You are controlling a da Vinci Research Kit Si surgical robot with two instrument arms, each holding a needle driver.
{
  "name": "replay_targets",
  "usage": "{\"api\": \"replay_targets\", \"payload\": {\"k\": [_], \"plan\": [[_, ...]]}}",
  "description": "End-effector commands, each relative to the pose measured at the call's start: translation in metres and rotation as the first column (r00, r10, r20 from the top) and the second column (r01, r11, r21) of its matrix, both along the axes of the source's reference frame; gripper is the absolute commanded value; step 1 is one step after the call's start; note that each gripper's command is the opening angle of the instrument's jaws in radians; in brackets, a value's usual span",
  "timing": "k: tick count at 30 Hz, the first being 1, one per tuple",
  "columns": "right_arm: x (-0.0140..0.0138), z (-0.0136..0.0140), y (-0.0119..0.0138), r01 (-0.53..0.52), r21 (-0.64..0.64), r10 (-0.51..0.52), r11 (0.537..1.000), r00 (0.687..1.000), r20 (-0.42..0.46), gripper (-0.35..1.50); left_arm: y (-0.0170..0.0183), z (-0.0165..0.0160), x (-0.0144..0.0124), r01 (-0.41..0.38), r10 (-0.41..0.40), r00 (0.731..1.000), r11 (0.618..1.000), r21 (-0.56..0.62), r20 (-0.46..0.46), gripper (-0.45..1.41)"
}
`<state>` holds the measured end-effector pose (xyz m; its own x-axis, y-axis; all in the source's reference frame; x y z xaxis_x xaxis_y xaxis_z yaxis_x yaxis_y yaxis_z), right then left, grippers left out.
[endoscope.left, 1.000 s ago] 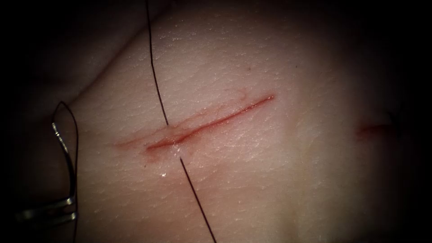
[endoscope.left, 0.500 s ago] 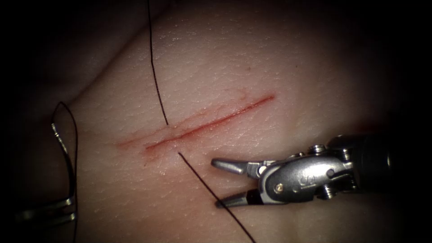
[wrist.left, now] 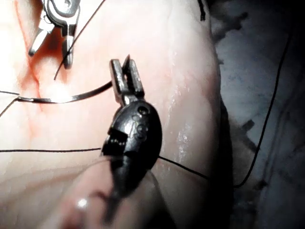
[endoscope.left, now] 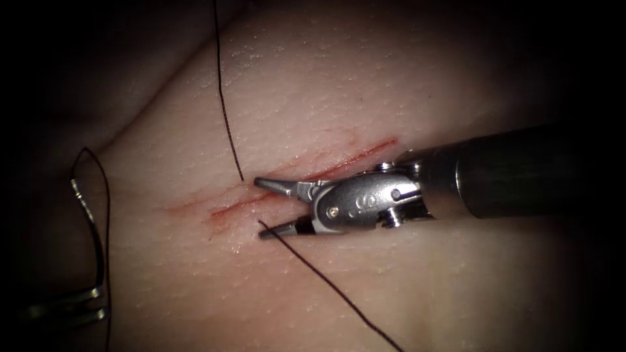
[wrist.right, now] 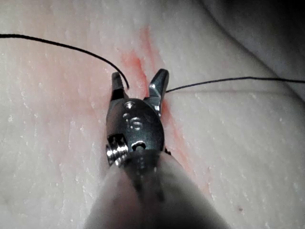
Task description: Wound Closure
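Two hands: the right hand (endoscope.left: pixel 259 208) was spread wide across the cut (endoscope.left: pixel 225 207), holding nothing; the left hand (wrist.left: pixel 125 64) was clamped on the needle (wrist.left: pixel 62 99) near one end of its curve.
Needle: out of the tissue (endoscope.left: pixel 365 274), well left of the cut.
Thread (endoscope.left: pixel 313 277): it ran through the tissue across the cut, coming out just beside one right fingertip.
Step, as I judged it: taking up that strand.
Doing it well: close on thread alone and pinch no tissue.
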<state>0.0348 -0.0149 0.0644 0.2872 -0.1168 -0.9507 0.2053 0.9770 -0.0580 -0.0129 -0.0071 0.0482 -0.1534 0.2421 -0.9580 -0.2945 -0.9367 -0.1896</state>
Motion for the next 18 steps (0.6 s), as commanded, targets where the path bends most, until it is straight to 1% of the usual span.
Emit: {"api": "replay_targets", "payload": {"k": [1, 2, 3, 5, 8, 9, 10, 11, 18], "plan": [[0.0006, 0.001, -0.001, 0.001, 0.007, -0.001, 1.0, 1.0, -0.002, 1.01, -0.0008, 0.0004, -0.0005, -0.002, 0.002, 1.0, 1.0, 0.003, 0.001, -0.45], [0.0007, 0.0013, -0.0015, 0.003, 0.008, -0.003, 1.0, 1.0, -0.004, 0.95, -0.0008, 0.0004, -0.0005, -0.002, 0.002, 1.0, 1.0, 0.003, 0.001, -0.45], [0.0007, 0.0013, -0.0017, 0.004, 0.006, -0.004, 1.0, 1.0, -0.004, 0.93, -0.0008, 0.0004, -0.0005, -0.001, 0.001, 1.0, 1.0, 0.003, 0.001, -0.45], [0.0008, 0.0011, -0.002, 0.012, 0.008, -0.012, 1.0, 1.0, -0.013, 0.78, -0.0008, 0.0004, -0.0006, -0.001, 0.001, 1.0, 1.0, 0.003, 0.001, -0.45], [0.0009, 0.0006, -0.0023, 0.02, 0.013, -0.02, 1.0, 1.0, -0.024, 0.46, -0.0008, 0.0004, -0.0006, -0.001, 0.001, 1.0, 1.0, 0.003, 0.001, -0.45], [0.001, 0.0005, -0.0023, 0.025, 0.015, -0.024, 1.0, 0.999, -0.031, 0.32, -0.0008, 0.0004, -0.0006, -0.001, 0.001, 1.0, 1.0, 0.003, 0.001, -0.45], [0.0011, 0.0002, -0.0024, 0.036, 0.016, -0.035, 0.999, 0.998, -0.044, -0.35, -0.0008, 0.0004, -0.0006, -0.001, 0.001, 1.0, 1.0, 0.003, 0.001, -0.45], [0.0011, 0.0002, -0.0024, 0.046, 0.016, -0.045, 0.999, 0.997, -0.056, -0.35, -0.0008, 0.0004, -0.0006, -0.001, 0.001, 1.0, 1.0, 0.003, 0.001, -0.45], [0.0008, 0.0001, -0.002, 0.039, 0.015, -0.038, 0.999, 0.998, -0.047, -0.35, -0.0008, 0.0004, -0.0005, -0.001, 0.001, 1.0, 1.0, 0.003, 0.001, -0.45]]}}
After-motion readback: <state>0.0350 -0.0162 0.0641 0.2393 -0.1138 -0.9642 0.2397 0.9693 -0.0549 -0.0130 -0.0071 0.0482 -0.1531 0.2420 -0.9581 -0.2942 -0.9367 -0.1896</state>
